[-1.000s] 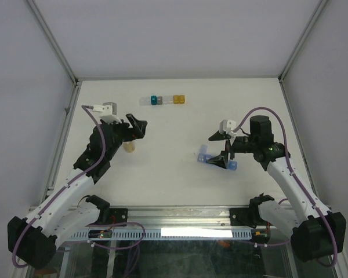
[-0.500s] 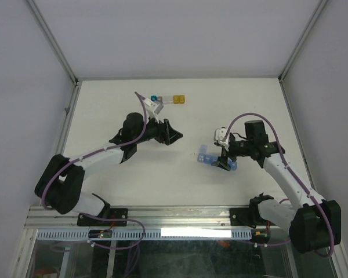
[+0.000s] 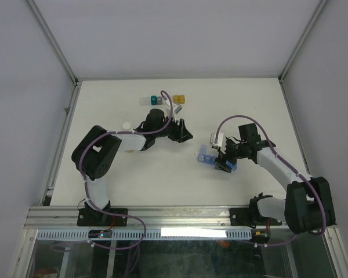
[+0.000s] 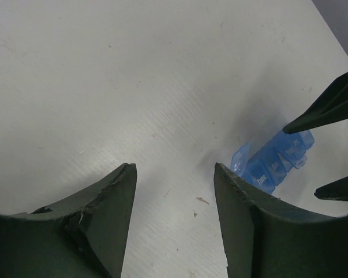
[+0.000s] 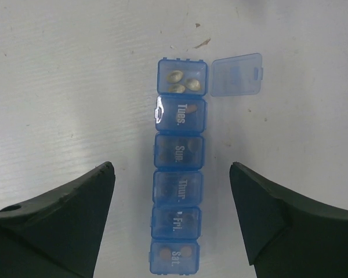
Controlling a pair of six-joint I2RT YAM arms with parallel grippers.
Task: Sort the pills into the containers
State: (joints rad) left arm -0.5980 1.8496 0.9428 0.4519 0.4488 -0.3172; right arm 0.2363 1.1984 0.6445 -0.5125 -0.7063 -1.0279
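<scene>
Straddles weekly pill organizer (image 5: 177,191) with right gripper (image 5: 171,168) spread wide, clear of its sides; holds left gripper (image 4: 174,167) parted, empty, at 10 o'clock.

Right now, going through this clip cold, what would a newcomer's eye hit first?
The blue pill strip, lying between the fingers of the open right gripper in the right wrist view, its end lid flipped open and three tan pills showing inside. Next, the left gripper, open and empty, pointing toward the strip in the top view.
</scene>
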